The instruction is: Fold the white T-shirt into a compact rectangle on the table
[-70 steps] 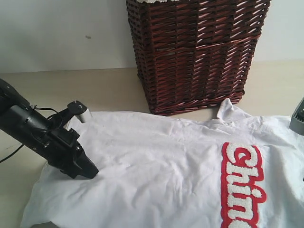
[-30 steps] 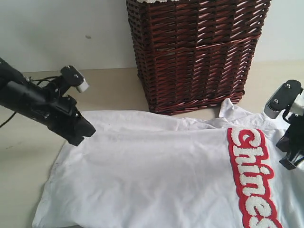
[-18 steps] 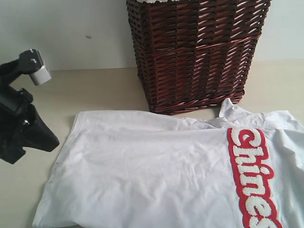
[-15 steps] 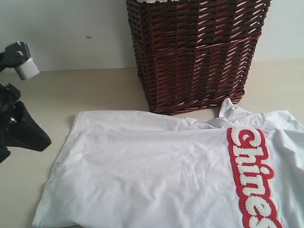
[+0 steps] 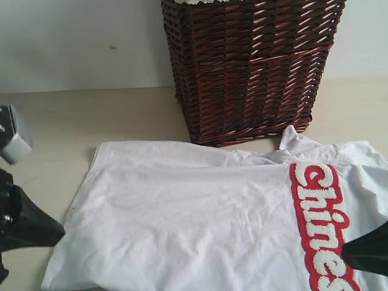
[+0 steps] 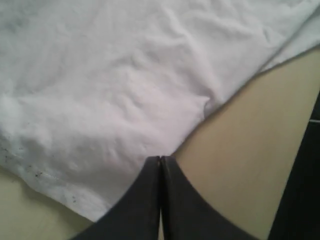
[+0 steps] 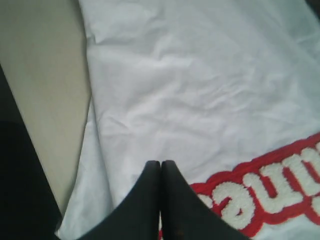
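On the bench (image 5: 121, 115) your white T-shirt (image 5: 200, 224) lies spread flat, unfolded; left pincer (image 6: 160, 159) at its edge and right pincer (image 7: 160, 162) by the lettering (image 5: 318, 224) are both clenched, empty; descend like that and you likely bunch cloth, not grasp it.

I watch from an exterior camera set low and close, facing across the surface (image 5: 54, 115) toward the basket (image 5: 248, 73) and wall (image 5: 79, 42). My wrist cameras look steeply down past the left jaws and right jaws, well above the white T-shirt (image 5: 200, 212), which all three views share; the red lettering (image 7: 280, 190) shows in two.
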